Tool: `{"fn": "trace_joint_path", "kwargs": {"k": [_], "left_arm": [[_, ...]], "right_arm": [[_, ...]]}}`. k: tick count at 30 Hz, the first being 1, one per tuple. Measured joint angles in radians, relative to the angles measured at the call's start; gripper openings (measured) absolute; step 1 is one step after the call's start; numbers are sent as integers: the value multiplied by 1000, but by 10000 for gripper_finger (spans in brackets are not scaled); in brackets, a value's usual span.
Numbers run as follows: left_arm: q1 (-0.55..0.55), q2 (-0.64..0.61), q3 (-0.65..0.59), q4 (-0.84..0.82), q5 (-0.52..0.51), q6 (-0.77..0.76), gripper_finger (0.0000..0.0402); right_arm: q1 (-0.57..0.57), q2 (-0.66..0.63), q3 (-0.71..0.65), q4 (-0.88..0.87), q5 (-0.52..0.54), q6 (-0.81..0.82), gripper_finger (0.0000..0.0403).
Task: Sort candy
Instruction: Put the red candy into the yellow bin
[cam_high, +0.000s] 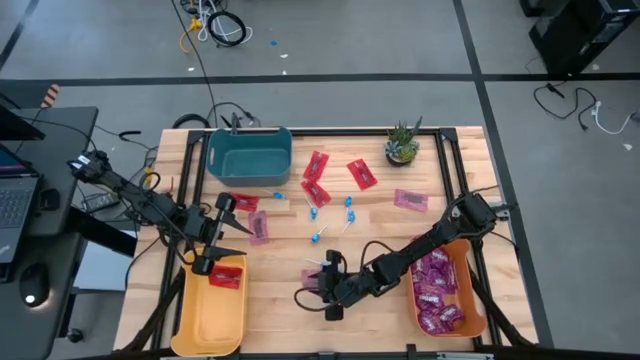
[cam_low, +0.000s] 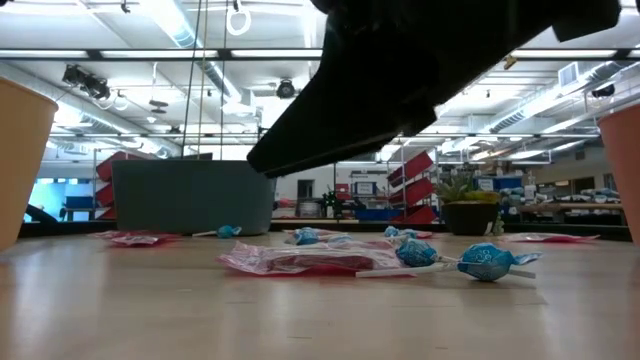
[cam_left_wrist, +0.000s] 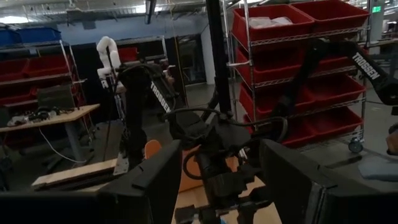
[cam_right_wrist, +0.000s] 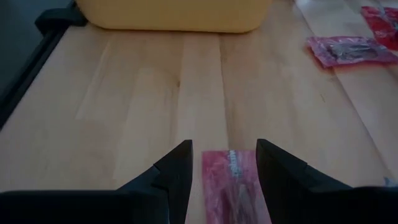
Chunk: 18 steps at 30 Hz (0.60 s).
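Observation:
Candy lies scattered on the wooden table: red packets (cam_high: 317, 165), purple packets (cam_high: 411, 200) and blue lollipops (cam_high: 349, 203). One pink-red packet (cam_right_wrist: 230, 180) lies flat on the wood near the front edge. My right gripper (cam_right_wrist: 221, 171) hangs open just over it, one finger on either side, touching nothing that I can see. My left gripper (cam_high: 228, 232) stands open and raised over the far end of the yellow bin (cam_high: 195, 320), which holds one red packet (cam_high: 227, 275).
A teal bin (cam_high: 248, 155) stands at the far left and a small potted plant (cam_high: 402, 145) at the far right. An orange bin (cam_high: 478, 320) at the near right holds several purple packets. The low view shows lollipops (cam_low: 485, 262) beside the packet (cam_low: 300, 260).

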Motion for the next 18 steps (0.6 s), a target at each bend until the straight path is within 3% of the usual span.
{"fn": "trace_joint_path", "kwargs": {"k": [18], "left_arm": [[0,0,0,-4,0,-15,218]], "right_arm": [[10,40,-1,-131,-1,37,162]]}}
